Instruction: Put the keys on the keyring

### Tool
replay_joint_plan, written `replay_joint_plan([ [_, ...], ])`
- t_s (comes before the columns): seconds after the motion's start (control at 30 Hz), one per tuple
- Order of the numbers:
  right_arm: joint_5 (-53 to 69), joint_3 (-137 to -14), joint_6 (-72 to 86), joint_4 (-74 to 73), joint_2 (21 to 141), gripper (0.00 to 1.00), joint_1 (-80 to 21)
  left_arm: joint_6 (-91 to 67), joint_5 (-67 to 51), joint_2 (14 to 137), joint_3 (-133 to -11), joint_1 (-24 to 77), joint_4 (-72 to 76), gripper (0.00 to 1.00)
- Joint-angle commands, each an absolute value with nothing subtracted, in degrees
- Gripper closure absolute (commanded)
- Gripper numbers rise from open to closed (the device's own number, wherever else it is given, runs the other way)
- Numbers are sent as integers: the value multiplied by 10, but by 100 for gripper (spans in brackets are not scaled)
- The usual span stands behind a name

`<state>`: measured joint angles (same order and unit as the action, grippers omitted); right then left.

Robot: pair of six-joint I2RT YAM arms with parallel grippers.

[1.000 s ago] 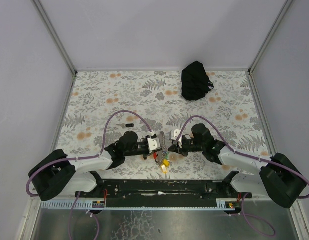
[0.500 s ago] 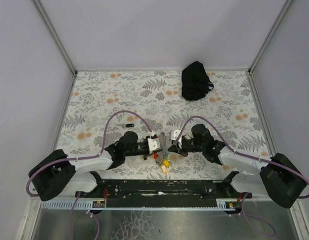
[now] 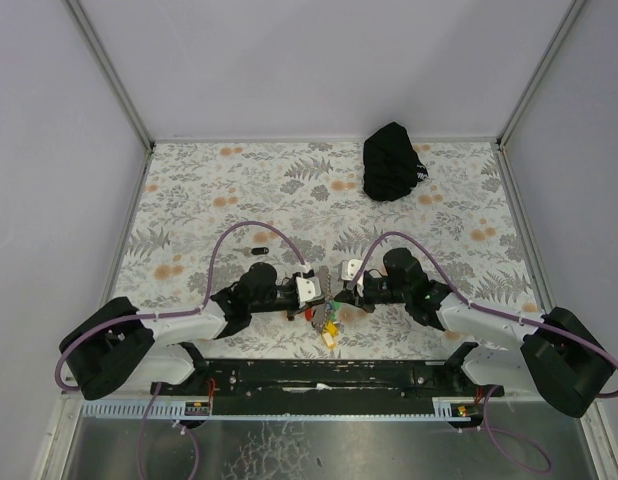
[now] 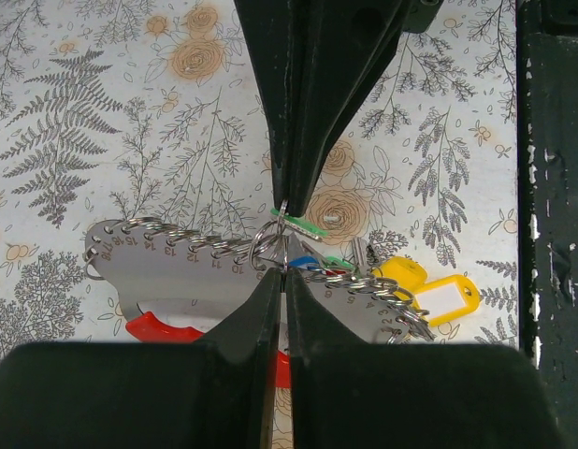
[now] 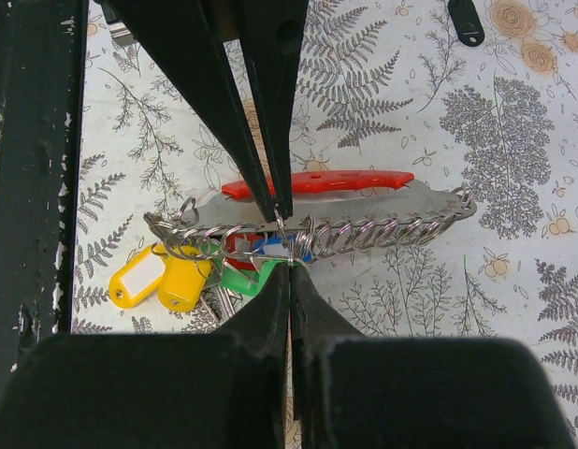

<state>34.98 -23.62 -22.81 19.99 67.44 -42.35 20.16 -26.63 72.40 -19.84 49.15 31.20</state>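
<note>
Late stage, by the look of it. The keyring (image 5: 382, 229) is held up over the worktop (image 3: 239, 190) between the 2 arms, chain stretched out, red strap (image 5: 317, 182) just beyond the chain. Left claw (image 4: 281, 276) and right claw (image 5: 289, 271) meet tip to tip over the keyring's silvery ring (image 4: 268, 245), each pressed together with no gap showing. Cannot tell if both actually pinch the wire. The green key (image 5: 238, 278) and blue key (image 5: 270, 249) both sit in the keyring's bunch, touching the ring, next to the yellow tags (image 4: 429, 292). A loose key shows away from the keyring. Too small to tell whether both keys are fully threaded or 1 is only part way on. Likely left: finish seating, then let go. The loose black-headed key lies well apart from the keyring, untouched.
</note>
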Motion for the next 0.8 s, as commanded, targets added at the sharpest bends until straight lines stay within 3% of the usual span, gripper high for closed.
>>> replay_joint_plan([
  [0.0,351,-250,-238,222,667,100,-431,197,-279,723,-211,496,357,100],
  [0.37,326,-254,-233,214,669,100,-433,164,-294,711,-181,474,417,100],
  [0.6,202,-275,-186,196,691,100,-433,122,-377,710,-166,432,461,100],
  [0.77,226,-254,-192,221,658,100,-433,105,-374,718,-168,421,467,100],
])
